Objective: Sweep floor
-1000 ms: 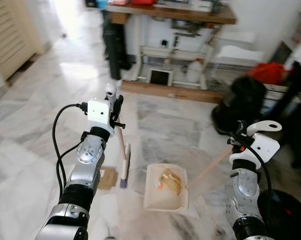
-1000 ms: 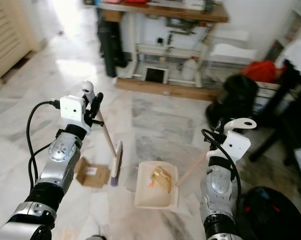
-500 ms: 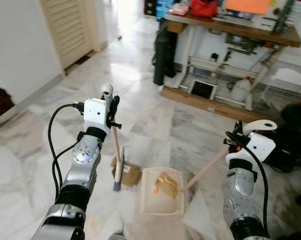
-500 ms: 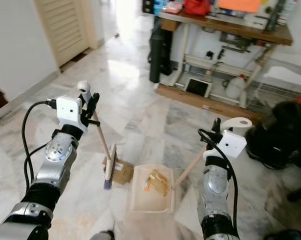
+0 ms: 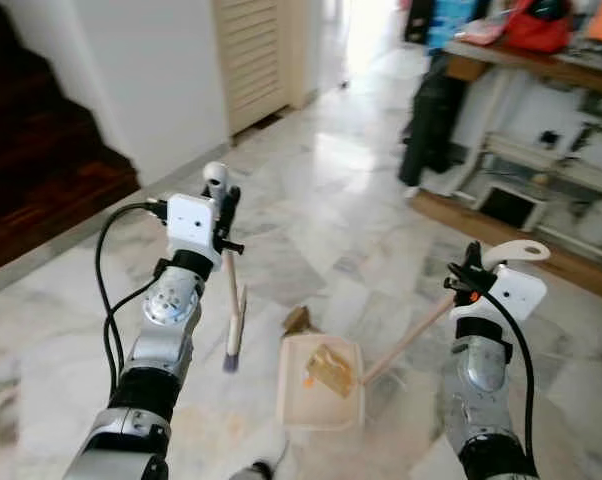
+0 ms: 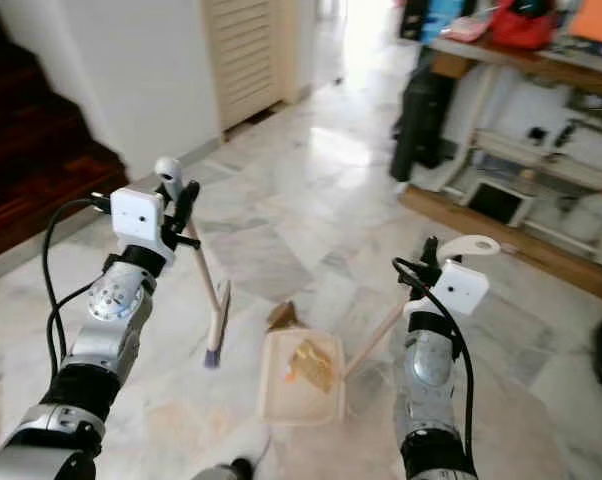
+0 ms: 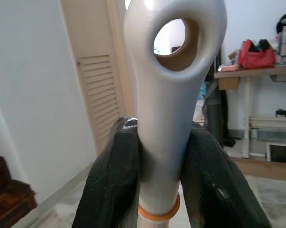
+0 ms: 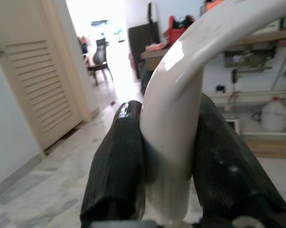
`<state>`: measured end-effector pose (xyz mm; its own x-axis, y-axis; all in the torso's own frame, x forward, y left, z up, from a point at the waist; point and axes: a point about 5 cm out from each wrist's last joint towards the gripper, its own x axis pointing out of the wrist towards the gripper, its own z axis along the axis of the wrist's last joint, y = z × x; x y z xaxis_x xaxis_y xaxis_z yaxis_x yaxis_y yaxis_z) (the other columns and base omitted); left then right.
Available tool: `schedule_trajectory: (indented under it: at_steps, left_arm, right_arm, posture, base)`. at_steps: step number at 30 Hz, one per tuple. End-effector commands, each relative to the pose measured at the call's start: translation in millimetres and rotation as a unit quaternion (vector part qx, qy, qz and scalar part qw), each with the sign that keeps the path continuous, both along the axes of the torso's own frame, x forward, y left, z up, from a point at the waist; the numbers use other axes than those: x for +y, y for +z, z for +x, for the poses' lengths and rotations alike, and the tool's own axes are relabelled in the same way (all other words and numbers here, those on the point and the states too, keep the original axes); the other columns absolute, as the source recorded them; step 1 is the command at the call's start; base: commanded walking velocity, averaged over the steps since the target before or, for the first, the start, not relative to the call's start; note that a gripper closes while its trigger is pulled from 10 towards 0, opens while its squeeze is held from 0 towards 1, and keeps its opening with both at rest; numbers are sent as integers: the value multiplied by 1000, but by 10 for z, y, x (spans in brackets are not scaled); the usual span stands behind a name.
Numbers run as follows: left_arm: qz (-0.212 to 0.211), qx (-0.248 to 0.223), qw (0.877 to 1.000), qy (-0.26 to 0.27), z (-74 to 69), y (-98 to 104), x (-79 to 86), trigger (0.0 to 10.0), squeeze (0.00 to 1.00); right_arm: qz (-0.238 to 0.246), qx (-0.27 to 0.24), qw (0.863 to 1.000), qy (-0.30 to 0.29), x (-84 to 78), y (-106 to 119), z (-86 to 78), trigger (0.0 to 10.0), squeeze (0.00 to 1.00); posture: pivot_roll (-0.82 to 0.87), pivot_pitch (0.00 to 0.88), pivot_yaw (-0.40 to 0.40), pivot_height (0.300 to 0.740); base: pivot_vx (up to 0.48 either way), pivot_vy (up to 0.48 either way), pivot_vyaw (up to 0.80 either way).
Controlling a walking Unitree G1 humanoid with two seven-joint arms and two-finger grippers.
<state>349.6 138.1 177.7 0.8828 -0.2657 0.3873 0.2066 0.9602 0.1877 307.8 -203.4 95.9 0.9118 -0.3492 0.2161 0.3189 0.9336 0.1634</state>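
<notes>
Carrying broom (image 5: 233, 318) in my clamped left hand (image 7: 158, 156), loaded dustpan (image 5: 321, 380) in right hand (image 8: 169, 156); next, I'd find a bin.

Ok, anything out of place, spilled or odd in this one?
One thing: a brown scrap lies on the marble floor just beyond the dustpan, not in it with the yellow litter. The left gripper holds the broom with its head off the floor.
</notes>
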Motion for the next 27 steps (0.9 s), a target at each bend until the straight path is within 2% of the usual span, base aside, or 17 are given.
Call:
schedule_trajectory:
  at_steps: [1,13,16,27]
  left_arm:
    - [3,-11,1000,-2,-18,58,18,10000,0]
    - [6,11,1000,27,-78,-87,155,10000,0]
    - [7,15,999,33,-91,-111,166,10000,0]
    - [2,21,999,37,-124,-147,174,10000,0]
  right_arm:
    - [-8,-31,999,3,8,149,44,10000,0]
    - [-6,-26,1000,1,3,119,11,10000,0]
    - [12,-28,1000,-4,-17,109,3,10000,0]
    - [15,-22,1000,-3,-9,78,-5,10000,0]
  posture:
    - [179,30,-62,740]
    - [174,36,-59,740]
    - [173,31,-57,740]
    - [174,10,-53,740]
  base:
    - [0,0,800]
    - [0,0,800]
    - [0,0,0]
    - [0,0,0]
